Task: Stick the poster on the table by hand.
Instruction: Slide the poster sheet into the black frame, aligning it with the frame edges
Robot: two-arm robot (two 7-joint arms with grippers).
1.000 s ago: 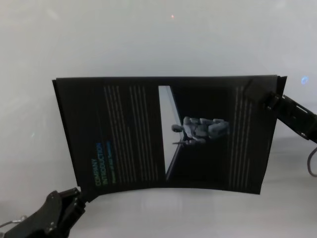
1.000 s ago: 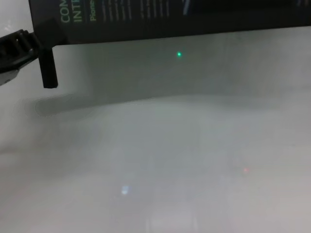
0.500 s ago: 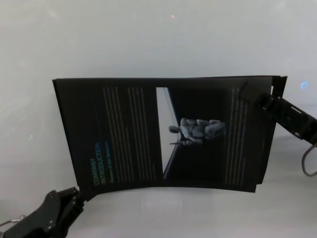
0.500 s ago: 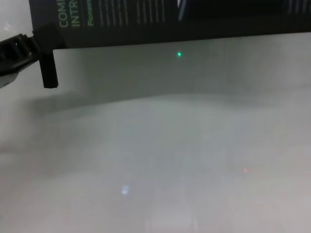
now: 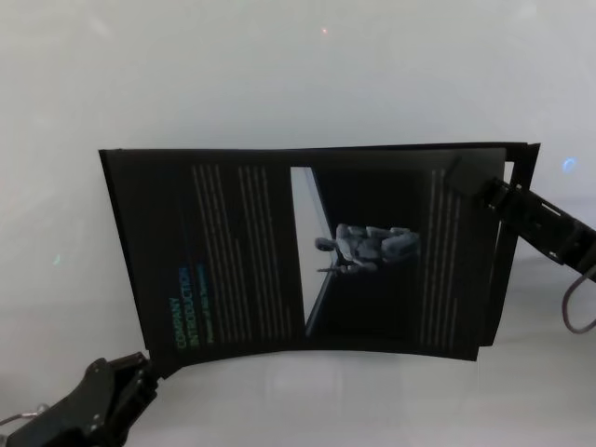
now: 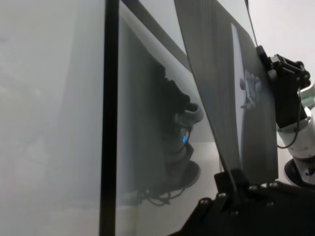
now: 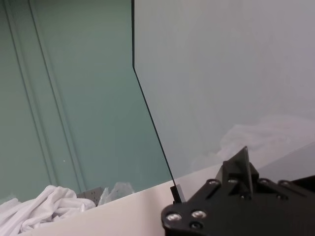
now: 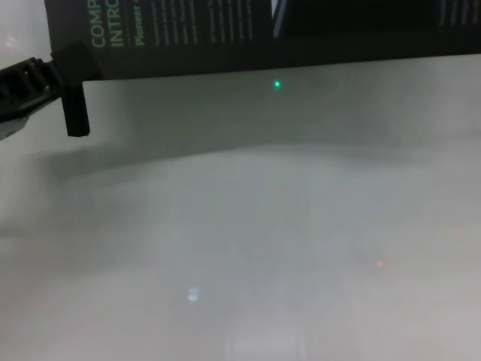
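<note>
Both grippers grip the poster [image 5: 307, 251] at opposite corners, so we read each as clamped on the sheet; our left gripper [image 5: 149, 361] pinches the near left corner, just below the teal heading, while our right gripper [image 5: 463, 182] pinches the far right corner, its dark ribbed arm running off toward the right edge of the head view; in the left wrist view our left gripper [image 6: 235, 183] shows its fingers closed on the thin edge of the sheet, with the right gripper [image 6: 268, 58] farther off at the other corner; in the right wrist view our right gripper [image 7: 241, 164] has its fingers pressed together on the sheet's edge.

We see the poster spread out over the pale table [image 5: 279, 74], printed side up, with columns of small white text, a pale slanted band near its middle and a grey figure printed beside that band; beyond its right side a black strip on the table peeks out; from the chest view the poster [image 8: 225, 37] hangs above the table [image 8: 263, 248], and a soft shadow lies on the surface beneath its near edge; a narrow black strip on the table shows below the left gripper [image 8: 52, 69].
</note>
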